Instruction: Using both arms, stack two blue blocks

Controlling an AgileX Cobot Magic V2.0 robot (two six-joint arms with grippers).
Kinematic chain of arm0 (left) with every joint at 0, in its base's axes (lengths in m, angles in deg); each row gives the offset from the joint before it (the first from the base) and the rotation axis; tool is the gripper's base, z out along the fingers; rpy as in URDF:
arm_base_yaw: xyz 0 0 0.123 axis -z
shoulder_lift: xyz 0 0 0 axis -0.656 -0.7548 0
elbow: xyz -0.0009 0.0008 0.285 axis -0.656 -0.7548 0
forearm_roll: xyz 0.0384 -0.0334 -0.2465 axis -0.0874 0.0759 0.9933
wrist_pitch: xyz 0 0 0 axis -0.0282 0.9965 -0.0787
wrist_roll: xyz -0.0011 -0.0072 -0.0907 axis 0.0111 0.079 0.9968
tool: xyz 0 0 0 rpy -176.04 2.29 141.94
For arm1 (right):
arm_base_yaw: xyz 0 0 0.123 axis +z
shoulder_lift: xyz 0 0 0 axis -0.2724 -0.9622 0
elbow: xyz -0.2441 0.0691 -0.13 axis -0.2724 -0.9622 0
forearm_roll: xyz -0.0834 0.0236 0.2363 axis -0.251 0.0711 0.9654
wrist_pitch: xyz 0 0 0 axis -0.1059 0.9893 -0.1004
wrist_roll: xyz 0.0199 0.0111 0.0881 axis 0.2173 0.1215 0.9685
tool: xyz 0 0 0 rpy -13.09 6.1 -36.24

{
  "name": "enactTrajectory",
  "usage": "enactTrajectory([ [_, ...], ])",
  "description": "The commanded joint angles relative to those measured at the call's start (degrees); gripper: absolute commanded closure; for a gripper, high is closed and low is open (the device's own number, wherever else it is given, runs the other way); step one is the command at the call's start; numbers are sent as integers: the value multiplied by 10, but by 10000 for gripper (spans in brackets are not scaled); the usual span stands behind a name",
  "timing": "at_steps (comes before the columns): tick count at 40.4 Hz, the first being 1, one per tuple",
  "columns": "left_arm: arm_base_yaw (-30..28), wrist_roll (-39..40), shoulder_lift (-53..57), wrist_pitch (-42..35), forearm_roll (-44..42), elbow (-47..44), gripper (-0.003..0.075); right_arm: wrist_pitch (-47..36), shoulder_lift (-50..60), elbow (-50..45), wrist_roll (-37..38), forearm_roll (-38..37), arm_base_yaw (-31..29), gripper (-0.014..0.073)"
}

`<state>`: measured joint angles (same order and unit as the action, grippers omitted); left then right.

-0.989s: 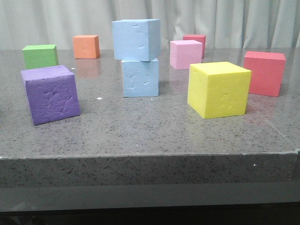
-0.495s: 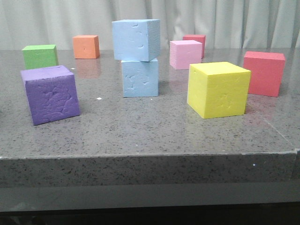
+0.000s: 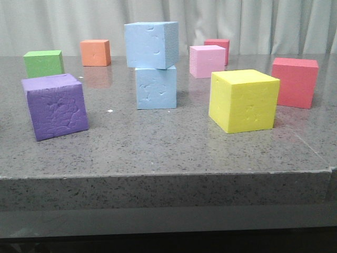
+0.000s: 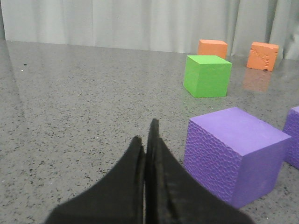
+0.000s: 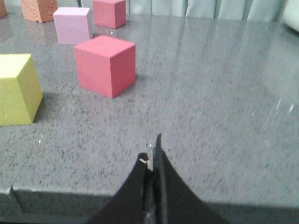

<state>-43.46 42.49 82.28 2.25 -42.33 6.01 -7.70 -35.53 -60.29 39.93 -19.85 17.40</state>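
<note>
In the front view two light blue blocks stand stacked mid-table: the upper blue block (image 3: pixel 151 44) rests, slightly turned, on the lower blue block (image 3: pixel 156 87). Neither block shows in the wrist views. No arm shows in the front view. My left gripper (image 4: pixel 145 135) is shut and empty, low over the table beside a purple cube (image 4: pixel 233 154). My right gripper (image 5: pixel 153 148) is shut and empty, near the table's front edge, apart from the red cube (image 5: pixel 105 65).
Front view: purple cube (image 3: pixel 55 106) at left, green cube (image 3: pixel 43 63) and orange cube (image 3: pixel 95 52) behind it, yellow cube (image 3: pixel 243 100) right of the stack, pink cube (image 3: pixel 207 60), red cube (image 3: pixel 295 81) at right, a second red cube (image 3: pixel 218 46) at back. Curtain behind.
None apart from a slight leftward shift of the whole view; the stack stands as before.
</note>
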Motion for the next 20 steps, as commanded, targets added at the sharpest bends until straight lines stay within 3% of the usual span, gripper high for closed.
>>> enactTrajectory([
  [1, 5, 5, 10, -46, 1, -1, 741, -60, 24, -21, -9, 29, -7, 662],
  [7, 5, 5, 10, -46, 1, -1, 741, -98, 22, -64, -9, 36, -7, 662],
  [20, 5, 5, 10, -46, 1, -1, 741, -101, 22, -62, -9, 30, -7, 662],
])
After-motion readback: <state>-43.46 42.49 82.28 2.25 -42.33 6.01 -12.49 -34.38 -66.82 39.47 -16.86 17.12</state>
